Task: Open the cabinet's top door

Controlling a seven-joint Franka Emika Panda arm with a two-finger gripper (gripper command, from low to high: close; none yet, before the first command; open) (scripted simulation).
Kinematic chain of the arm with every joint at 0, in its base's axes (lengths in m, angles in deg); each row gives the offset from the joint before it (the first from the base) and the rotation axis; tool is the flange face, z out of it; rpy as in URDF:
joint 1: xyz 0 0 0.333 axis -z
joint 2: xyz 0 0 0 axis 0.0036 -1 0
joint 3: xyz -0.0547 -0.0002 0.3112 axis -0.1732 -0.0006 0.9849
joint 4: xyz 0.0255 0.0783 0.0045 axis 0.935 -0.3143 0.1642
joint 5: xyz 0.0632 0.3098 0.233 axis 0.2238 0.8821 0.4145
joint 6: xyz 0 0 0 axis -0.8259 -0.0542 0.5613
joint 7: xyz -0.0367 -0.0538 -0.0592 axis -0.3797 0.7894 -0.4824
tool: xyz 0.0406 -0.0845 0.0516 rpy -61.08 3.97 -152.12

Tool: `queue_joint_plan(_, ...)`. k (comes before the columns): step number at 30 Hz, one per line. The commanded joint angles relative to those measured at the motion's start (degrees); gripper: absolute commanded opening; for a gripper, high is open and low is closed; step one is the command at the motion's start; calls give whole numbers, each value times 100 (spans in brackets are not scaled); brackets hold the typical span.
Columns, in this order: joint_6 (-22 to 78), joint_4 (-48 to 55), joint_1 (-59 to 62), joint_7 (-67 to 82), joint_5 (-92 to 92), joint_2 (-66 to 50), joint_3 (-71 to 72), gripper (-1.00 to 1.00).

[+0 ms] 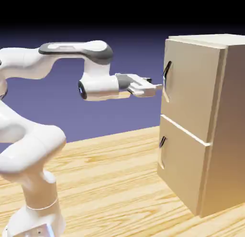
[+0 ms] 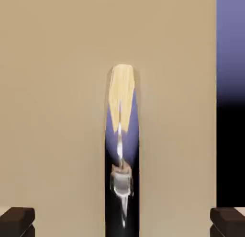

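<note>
Gripper (image 2: 122, 222) spread wide before the top door (image 1: 192, 85)

Stands fully open, with nothing in its grasp. In the hand view, frames the handle (image 2: 122, 150) between well-parted fingertips (image 2: 17, 222), apart from both. In the exterior view, reaches right to the handle's middle, just in front of the closed upper panel of the cabinet (image 1: 234, 121).

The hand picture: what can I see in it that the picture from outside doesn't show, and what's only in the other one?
Only the hand picture: a shiny reflection on the handle, with wood color and blue in it.

Only the outside picture: the white arm, the small bottom door and its handle.

Both: the top door, shut, its handle, and the open pincer, whose tips aren't touching that handle.
</note>
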Motion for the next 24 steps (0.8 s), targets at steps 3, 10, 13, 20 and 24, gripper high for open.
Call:
queue_joint_plan(3, 154, 417, 597, 87, 113, -277, 340, 0)
queue_joint_plan(10, 316, 98, -407, 1204, 261, -940, -539, -100)
queue_joint_plan(13, 386, -69, -1030, 1684, 235, -1215, -1117, -100)
queue_joint_plan(20, 654, -585, -2414, 1910, -517, -1382, -2475, -100)
queue_joint_plan(24, 993, -1035, -3015, 1395, -1514, -1136, -3192, -100)
